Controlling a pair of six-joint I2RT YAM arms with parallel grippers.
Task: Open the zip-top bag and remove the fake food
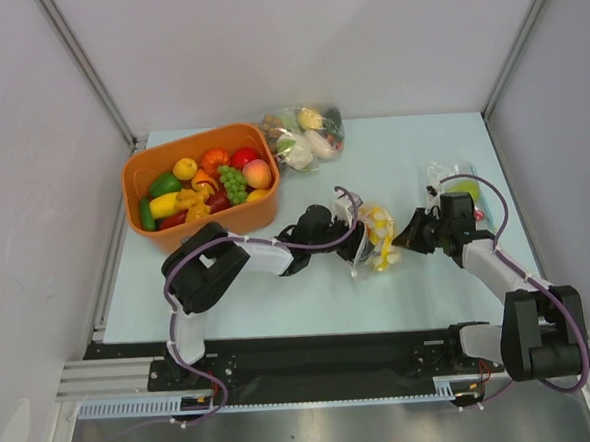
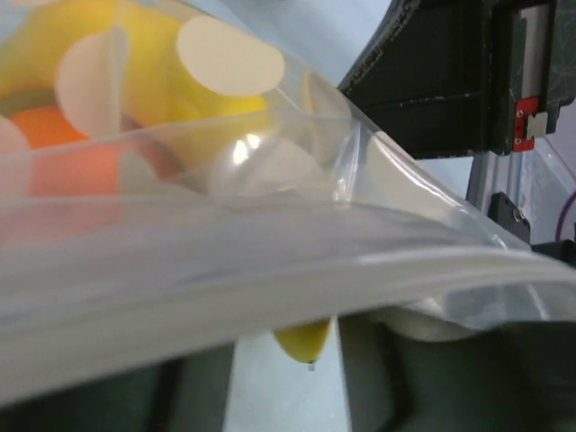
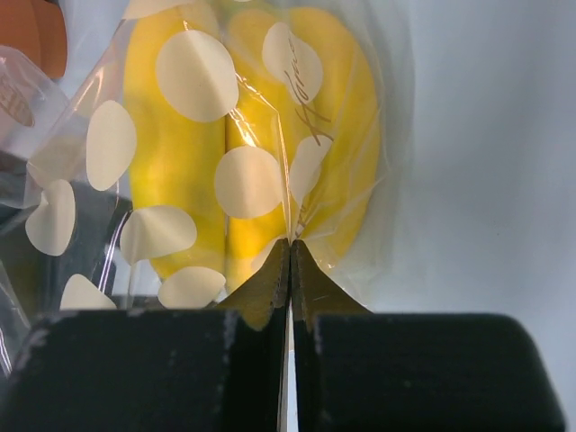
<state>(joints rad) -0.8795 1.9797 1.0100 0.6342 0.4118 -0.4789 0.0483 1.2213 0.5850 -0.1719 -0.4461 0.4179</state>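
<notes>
My right end effector [image 3: 290, 250] is closed on the zip-top bag [image 1: 378, 238]. For the left end effector [image 1: 347, 221] I cannot tell. I should pull apart slowly.

The pale blue surface [image 1: 411, 144] lies open at the back right and along the near strip before the arm bases. At back left an orange plastic basket of toy fruit [image 1: 245, 216] blocks passage, a clear bag of mixed toy food [image 1: 305, 138] just beside it. The clear dotted zip-top bag of yellow bananas [image 1: 378, 238] fills the gap between left claw [image 1: 354, 227] and right claw [image 1: 401, 240]. A small clear bag [image 1: 442, 172] lies just behind the right arm.
</notes>
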